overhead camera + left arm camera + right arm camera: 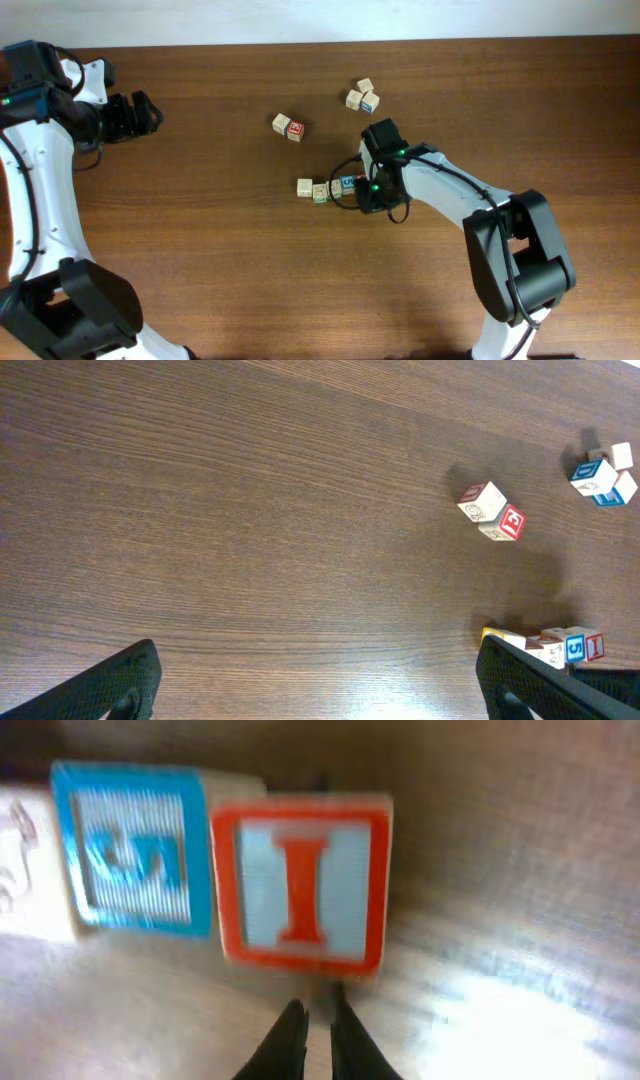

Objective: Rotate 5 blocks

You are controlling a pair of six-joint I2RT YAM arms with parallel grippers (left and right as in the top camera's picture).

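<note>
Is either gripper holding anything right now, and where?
Nothing. The right gripper is shut empty, tips beside the red-marked block; the left gripper is open and empty.

A plain-and-red pair of pale-wood cubes (288, 126) sits touching on the dark brown wooden table (200, 230). A three-cube cluster (363, 96), one blue-marked, lies apart.

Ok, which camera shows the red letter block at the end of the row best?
The right wrist view: the red block sits large near the middle of the frame, its letter I clear. The left wrist view shows it tiny near the edge; overhead, the right hand mostly covers it.
</note>
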